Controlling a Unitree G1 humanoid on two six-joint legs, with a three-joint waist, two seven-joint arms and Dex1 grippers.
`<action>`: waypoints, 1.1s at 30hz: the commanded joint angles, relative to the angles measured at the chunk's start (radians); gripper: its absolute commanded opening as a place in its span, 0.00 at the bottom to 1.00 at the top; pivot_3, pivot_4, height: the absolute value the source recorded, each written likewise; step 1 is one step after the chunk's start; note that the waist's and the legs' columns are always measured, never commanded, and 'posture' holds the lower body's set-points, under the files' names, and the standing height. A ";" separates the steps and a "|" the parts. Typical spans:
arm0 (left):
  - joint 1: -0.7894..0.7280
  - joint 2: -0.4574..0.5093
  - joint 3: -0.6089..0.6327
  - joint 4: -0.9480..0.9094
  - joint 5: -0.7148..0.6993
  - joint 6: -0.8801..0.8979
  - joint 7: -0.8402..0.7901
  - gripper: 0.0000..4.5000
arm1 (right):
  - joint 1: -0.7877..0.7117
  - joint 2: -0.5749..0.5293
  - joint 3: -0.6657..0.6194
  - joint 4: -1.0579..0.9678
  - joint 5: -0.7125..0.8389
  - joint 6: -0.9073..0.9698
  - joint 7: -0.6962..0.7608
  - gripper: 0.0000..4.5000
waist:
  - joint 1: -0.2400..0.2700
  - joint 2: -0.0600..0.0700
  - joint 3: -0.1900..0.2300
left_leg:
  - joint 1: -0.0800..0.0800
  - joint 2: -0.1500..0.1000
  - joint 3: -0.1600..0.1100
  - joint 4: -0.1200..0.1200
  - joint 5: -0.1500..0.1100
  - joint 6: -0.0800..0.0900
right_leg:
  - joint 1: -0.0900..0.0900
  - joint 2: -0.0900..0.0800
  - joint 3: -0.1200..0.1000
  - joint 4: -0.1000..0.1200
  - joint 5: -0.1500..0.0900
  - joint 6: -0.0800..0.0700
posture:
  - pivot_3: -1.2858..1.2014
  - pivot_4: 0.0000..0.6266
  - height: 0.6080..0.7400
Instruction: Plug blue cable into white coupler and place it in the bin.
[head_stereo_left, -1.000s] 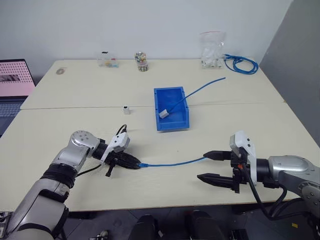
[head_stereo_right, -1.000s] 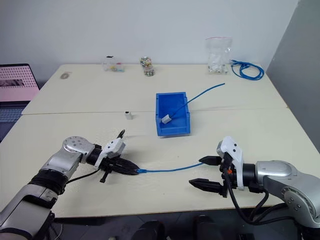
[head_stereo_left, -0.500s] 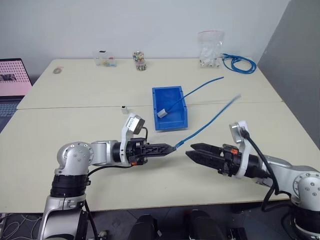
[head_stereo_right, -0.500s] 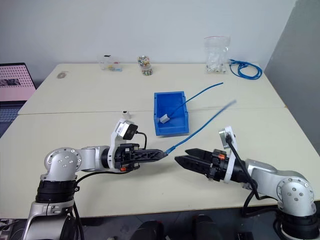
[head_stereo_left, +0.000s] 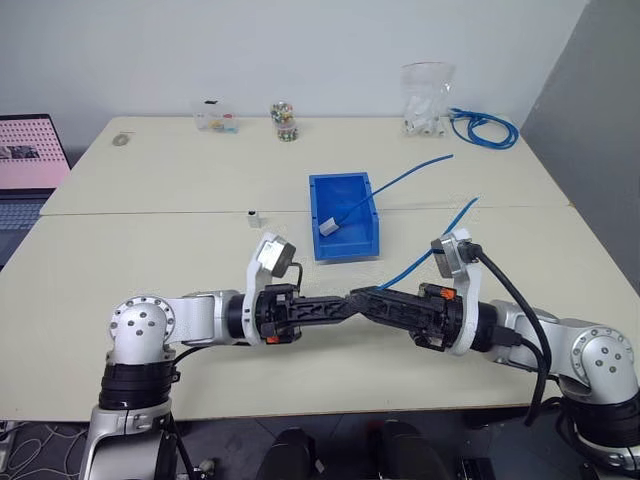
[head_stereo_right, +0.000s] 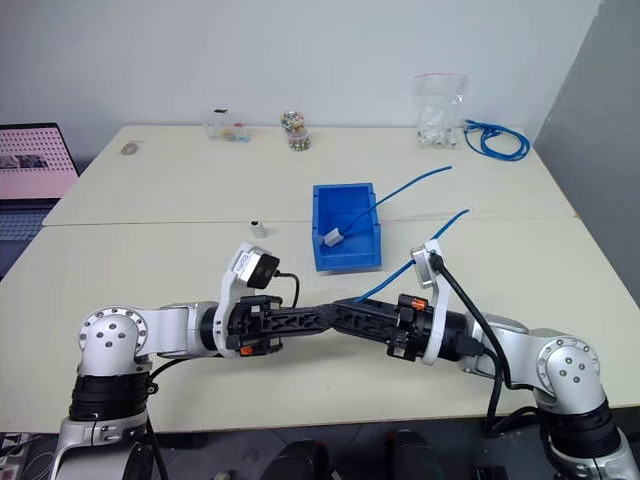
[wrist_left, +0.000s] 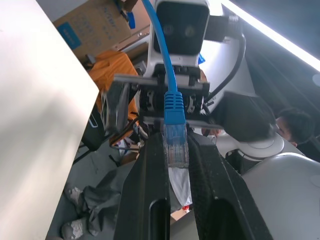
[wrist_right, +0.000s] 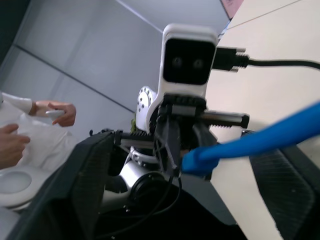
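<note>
Above the table's front middle my left gripper (head_stereo_left: 340, 303) points right, shut on the clear plug (wrist_left: 174, 147) of the blue cable (head_stereo_left: 425, 257). The cable trails back and right, its loose end in the air. My right gripper (head_stereo_left: 362, 300) points left and meets the left fingertips, open, with the cable (wrist_right: 250, 140) passing between its fingers. The white coupler (head_stereo_left: 253, 216) stands alone on the table, left of the bin (head_stereo_left: 338, 184). Inside the bin lies another blue cable (head_stereo_left: 400, 178) plugged into a white block (head_stereo_left: 328, 228).
Along the far edge stand a coiled blue cable bundle (head_stereo_left: 482, 125), a clear bag (head_stereo_left: 422, 98), a small jar (head_stereo_left: 283, 122) and a clear box (head_stereo_left: 215, 118). A laptop (head_stereo_left: 25, 160) sits at the far left. A person's hands (wrist_right: 50, 112) appear in the right wrist view.
Both grippers rose off the table and swung toward each other until their tips met. The left one carried the cable's plug up; the cable's loose end swung back and right.
</note>
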 joint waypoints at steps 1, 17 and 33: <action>0.006 0.023 -0.015 -0.050 -0.045 -0.027 0.000 0.05 | -0.008 -0.011 0.003 -0.018 0.037 -0.030 0.001 0.73 | 0.000 0.000 0.000 | 0.000 0.000 0.000 0.000 0.000 0.000 | 0.000 0.000 0.000 0.000 0.000 0.000 | 0.52 0.24 1.00; 0.007 0.034 -0.051 -0.056 -0.056 -0.103 0.025 0.05 | -0.007 -0.050 0.010 -0.019 0.048 -0.049 0.012 0.04 | 0.000 0.000 0.000 | 0.000 0.000 0.000 0.000 0.000 0.000 | 0.000 0.000 0.000 -0.001 0.000 0.000 | 0.52 0.24 1.00; 0.223 0.398 -0.166 -0.383 0.678 -0.493 -0.418 0.83 | -0.101 -0.058 -0.014 0.077 -0.149 -0.040 0.102 0.04 | 0.000 0.004 0.003 | 0.001 0.000 0.003 -0.004 0.000 0.000 | -0.001 0.002 0.002 -0.002 -0.003 -0.004 | 0.52 0.24 1.00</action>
